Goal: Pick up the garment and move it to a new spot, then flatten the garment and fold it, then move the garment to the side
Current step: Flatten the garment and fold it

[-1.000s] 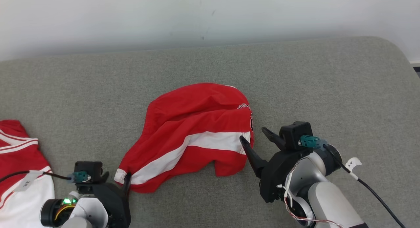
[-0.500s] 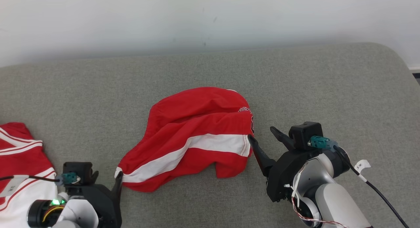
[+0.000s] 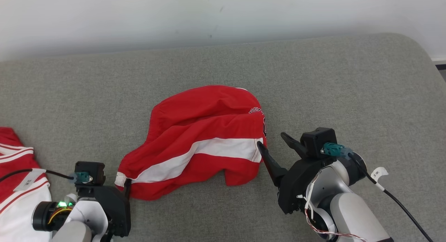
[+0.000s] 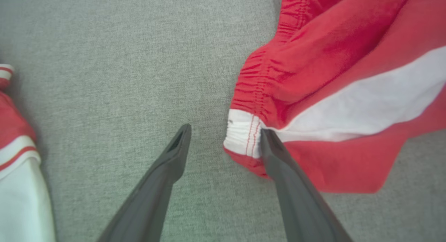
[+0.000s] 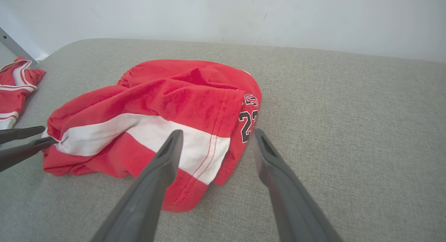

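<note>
The garment [image 3: 205, 137] is a pair of red shorts with a white stripe and a black "23", lying crumpled mid-surface. My left gripper [image 3: 117, 186] stands open at its near-left corner. In the left wrist view the left gripper [image 4: 225, 130] has one finger touching the white waistband corner [image 4: 242, 134] and the other over the bare grey surface. My right gripper [image 3: 270, 139] is open at the garment's right edge, one fingertip above the hem. In the right wrist view the right gripper [image 5: 217, 131] hovers over the white stripe beside the number [image 5: 248, 122]. Neither gripper holds anything.
A second red and white garment [image 3: 17, 179] lies at the left edge, close to my left arm. The grey padded surface [image 3: 331, 78] stretches back to a white wall and rounds off at the far right. A black cable [image 3: 400, 207] trails from my right wrist.
The left gripper's jaws have spread wider at the waistband corner. The head view has shifted a little. The garment lies as before, and the right gripper stays open at the hem.
</note>
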